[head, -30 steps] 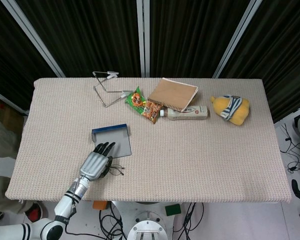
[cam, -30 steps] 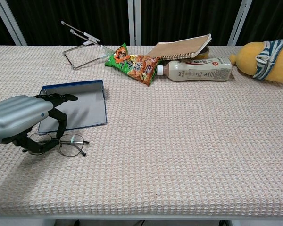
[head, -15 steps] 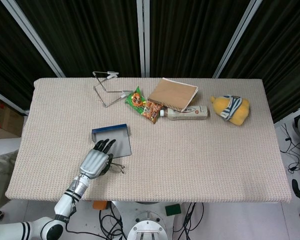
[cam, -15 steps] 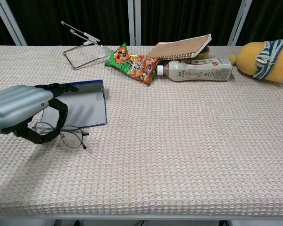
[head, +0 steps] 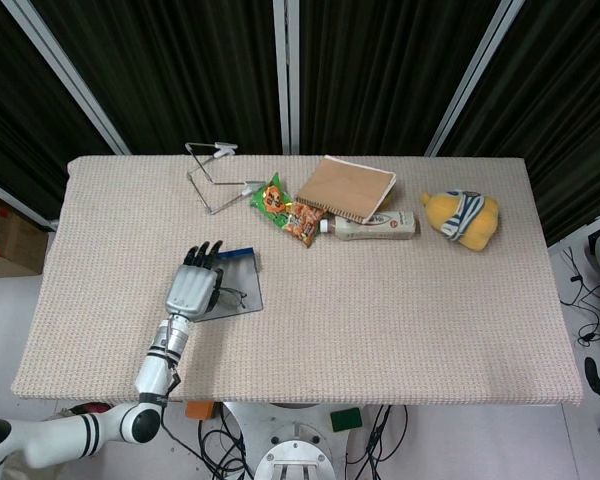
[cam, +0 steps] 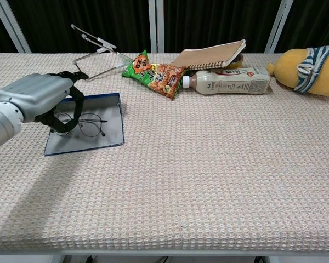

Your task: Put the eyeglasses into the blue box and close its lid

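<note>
The blue box lies flat and open near the table's left front, its low blue wall at the far side. Thin wire-rimmed eyeglasses hang just above the box's grey inside, pinched at the bridge by my left hand. The hand's other fingers reach forward over the box's left part. Whether the glasses touch the box floor I cannot tell. My right hand shows in neither view.
At the back stand a metal wire stand, a green-orange snack bag, a brown notebook, a lying milk-tea bottle and a yellow plush toy. The beige woven mat covers the table.
My left hand lifted the eyeglasses off the mat in front of the box and carried them away from the table's front edge to a spot over the box.
</note>
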{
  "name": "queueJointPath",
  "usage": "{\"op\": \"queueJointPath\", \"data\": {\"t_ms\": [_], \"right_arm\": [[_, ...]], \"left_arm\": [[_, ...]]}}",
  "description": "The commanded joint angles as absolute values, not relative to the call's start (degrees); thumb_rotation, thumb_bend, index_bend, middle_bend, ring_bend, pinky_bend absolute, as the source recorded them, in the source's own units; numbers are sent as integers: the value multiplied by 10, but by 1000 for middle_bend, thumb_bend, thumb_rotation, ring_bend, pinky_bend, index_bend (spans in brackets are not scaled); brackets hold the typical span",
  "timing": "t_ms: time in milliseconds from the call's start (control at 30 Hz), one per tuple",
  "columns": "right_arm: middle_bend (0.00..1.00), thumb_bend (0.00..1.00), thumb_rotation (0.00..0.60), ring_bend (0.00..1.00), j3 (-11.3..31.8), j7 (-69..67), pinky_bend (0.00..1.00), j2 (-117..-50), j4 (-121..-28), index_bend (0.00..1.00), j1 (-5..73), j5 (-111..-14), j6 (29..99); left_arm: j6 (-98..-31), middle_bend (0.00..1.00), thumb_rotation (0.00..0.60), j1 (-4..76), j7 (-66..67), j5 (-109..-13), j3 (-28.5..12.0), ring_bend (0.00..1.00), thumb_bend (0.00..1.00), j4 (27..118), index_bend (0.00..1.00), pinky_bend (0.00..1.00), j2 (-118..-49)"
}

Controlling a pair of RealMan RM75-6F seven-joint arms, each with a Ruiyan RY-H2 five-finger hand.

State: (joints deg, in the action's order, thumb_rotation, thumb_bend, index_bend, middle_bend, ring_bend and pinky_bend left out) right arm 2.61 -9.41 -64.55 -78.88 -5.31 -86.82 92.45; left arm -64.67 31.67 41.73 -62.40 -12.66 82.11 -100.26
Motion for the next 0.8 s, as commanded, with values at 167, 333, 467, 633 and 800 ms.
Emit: {"op": "queueJointPath", "data": {"t_ms": [167, 333, 467, 633, 800], "right_arm": [[0, 446, 600, 0, 25, -101, 0, -651, -777, 0, -51, -864, 913], [0, 446, 600, 0, 25, -105, 0, -655, -770, 0, -50, -862, 908], [0, 446, 600, 0, 26, -109, 0, -655, -766, 0, -49, -859, 906], [0, 447, 600, 0, 25, -111, 0, -655, -764, 0, -50, -858, 905], [0, 450, 600, 0, 25, -112, 0, -655, -763, 0, -50, -856, 902]], "left_arm": [[-677, 0, 600, 342, 485, -555, -158, 0, 364, 782, 614, 114, -1049], [-687, 0, 600, 360, 500, -516, -179, 0, 366, 766, 614, 114, -1075], [-692, 0, 600, 373, 503, -495, -193, 0, 366, 747, 614, 114, -1092], [-703, 1, 600, 386, 518, -470, -205, 0, 367, 729, 612, 114, -1107], [-710, 4, 600, 391, 511, -471, -202, 0, 366, 724, 524, 114, -1111]]}}
